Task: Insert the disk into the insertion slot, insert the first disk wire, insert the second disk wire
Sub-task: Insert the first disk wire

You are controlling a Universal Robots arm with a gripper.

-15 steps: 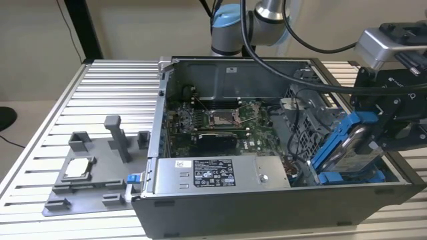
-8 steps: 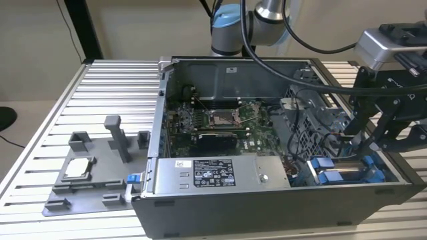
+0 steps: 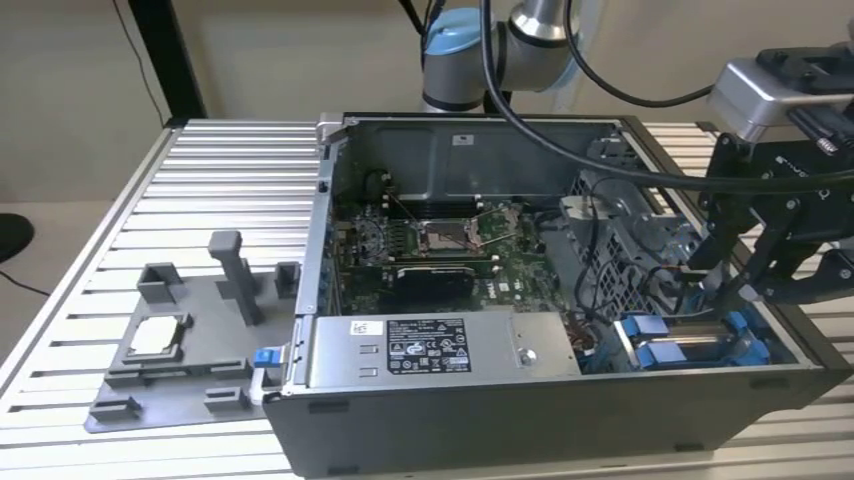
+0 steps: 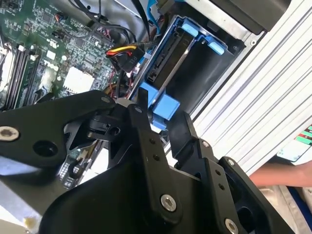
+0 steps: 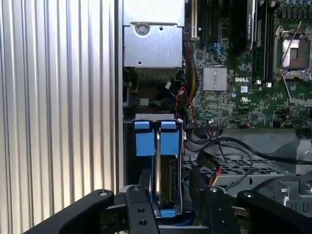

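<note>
The disk (image 3: 694,348) stands on edge in its bright blue frame, down in the insertion slot (image 5: 153,117) at the case corner on the exterior view's right. Both wrist views show it edge-on (image 5: 165,161) (image 4: 168,63). My gripper (image 3: 731,295) hangs just over it, open about as wide as the frame. Its black fingers flank the disk's near end (image 5: 169,171) (image 4: 161,105) with a thin gap on each side. A loose wire with a black plug and yellow, red and black strands (image 4: 124,51) (image 5: 214,175) lies beside the slot, apart from the disk.
The open computer case holds a motherboard (image 3: 427,240) and a silver power supply (image 3: 427,345). A grey fixture tray (image 3: 174,350) lies on the slatted aluminium table (image 3: 200,180) at the exterior view's left. A person's hand (image 4: 275,175) is beyond the case wall.
</note>
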